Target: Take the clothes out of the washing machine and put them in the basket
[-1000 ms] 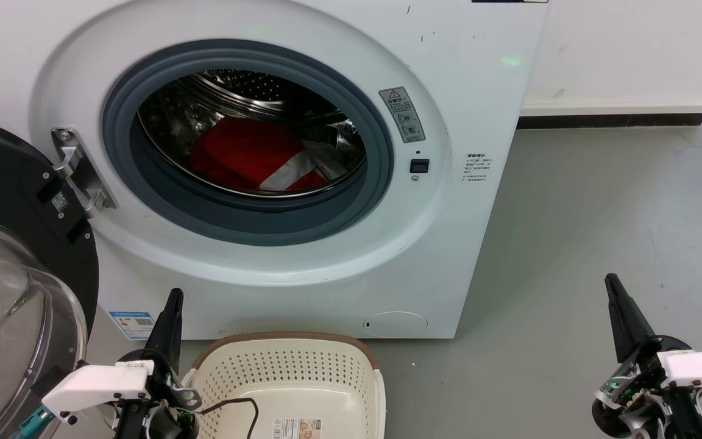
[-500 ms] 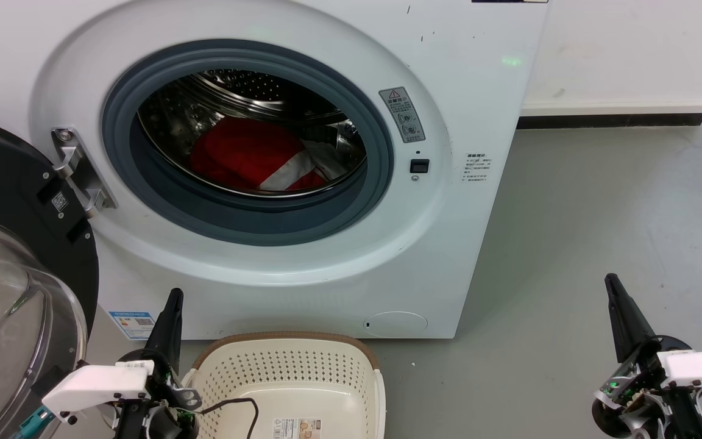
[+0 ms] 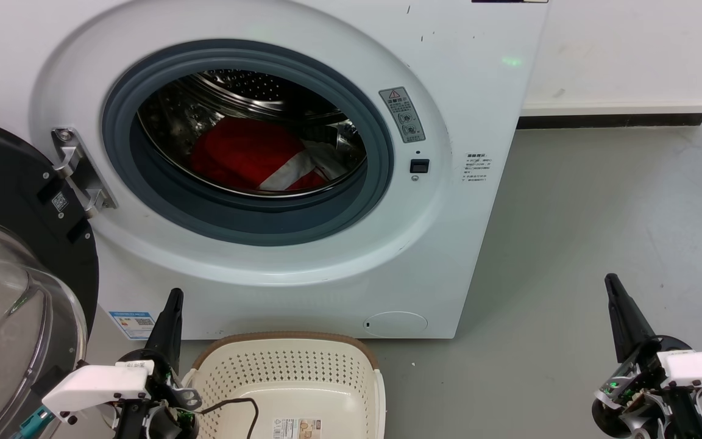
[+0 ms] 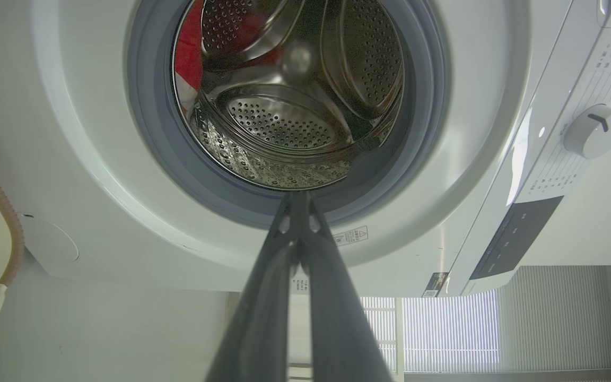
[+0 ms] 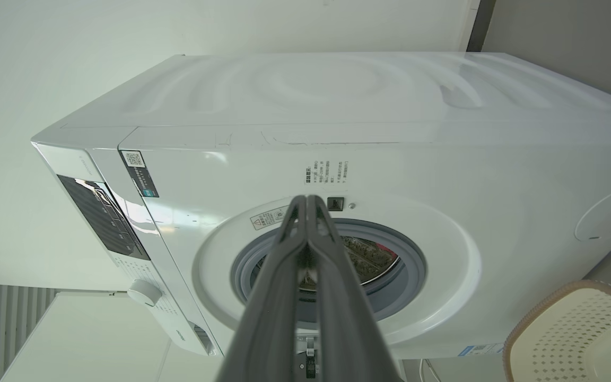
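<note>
**Pre-reach: load in drum, both claws shut and parked low**

Step in hand: the first one, the reach into the machine. Nothing picked, no clothes in the basket.

Soft bright red garment with white panels (image 3: pixel 244 152) sits bunched on the bottom of the shiny perforated steel drum (image 3: pixel 235 85), near its front lip. Large white front-loading washing machine (image 3: pixel 479 91) has its black-framed glass door (image 3: pixel 3 177) wide open on the robot's left. Small cream perforated plastic basket (image 3: pixel 290 366) with a brown rim stands on the grey floor (image 3: pixel 601 201) just in front of the machine's base, below the porthole.

Left gripper (image 3: pixel 173 299): low, just beside the basket's left edge, fingers pointing up the machine front, tips pressed together, holding nothing. Right gripper (image 3: pixel 613 286): low over open floor, well off the machine's right front corner, fingers likewise together, empty. Wrist views agree: each pair meets at the tip.

Next, my read: one arm lifts to porthole height, spreads its fingers, goes in over the grey rubber porthole rim (image 3: pixel 120 140) without snagging it, drops to the drum bottom and pinches a fold. Open door crowds the left arm's side. Limp fabric; expect drag over the lip coming out.
</note>
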{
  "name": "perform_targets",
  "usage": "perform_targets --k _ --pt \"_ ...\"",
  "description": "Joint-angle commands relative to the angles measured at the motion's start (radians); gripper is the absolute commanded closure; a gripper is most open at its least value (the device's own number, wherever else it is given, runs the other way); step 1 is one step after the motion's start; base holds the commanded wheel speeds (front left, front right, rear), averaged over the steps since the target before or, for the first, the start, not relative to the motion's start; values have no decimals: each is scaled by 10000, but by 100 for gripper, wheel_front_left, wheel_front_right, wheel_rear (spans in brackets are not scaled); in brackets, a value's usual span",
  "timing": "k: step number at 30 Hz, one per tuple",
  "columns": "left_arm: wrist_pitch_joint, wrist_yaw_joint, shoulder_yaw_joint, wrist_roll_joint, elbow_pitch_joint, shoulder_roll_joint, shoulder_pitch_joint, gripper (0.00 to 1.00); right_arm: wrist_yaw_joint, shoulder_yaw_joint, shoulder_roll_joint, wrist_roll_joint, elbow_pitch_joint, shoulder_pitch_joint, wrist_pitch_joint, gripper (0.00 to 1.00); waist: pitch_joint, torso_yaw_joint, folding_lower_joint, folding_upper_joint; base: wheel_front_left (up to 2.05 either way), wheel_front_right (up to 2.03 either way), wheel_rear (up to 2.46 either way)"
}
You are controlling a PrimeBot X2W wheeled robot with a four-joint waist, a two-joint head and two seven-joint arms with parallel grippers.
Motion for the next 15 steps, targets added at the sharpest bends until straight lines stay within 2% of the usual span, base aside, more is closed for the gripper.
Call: perform_targets --k 1,4,5,11,15 --pt "16 -22 20 -18 -3 13 -63 100 -3 2 29 -47 13 -129 4 100 0 0 0 0 0 0 0" --pt "16 -22 20 -16 -3 13 -63 100 -3 3 29 -47 13 -129 4 100 0 0 0 0 0 0 0" --pt "-8 0 -6 0 28 -2 13 0 0 3 0 2 22 15 -6 0 0 0 0 0 0 0 0" --pt "-171 2 -60 68 192 -32 301 0 -2 58 12 -78 254 290 -154 0 3 3 0 0 0 0 0" --pt "-374 2 -27 573 31 -30 358 0 -2 52 12 -505 176 345 -359 0 10 7 0 0 0 0 0"
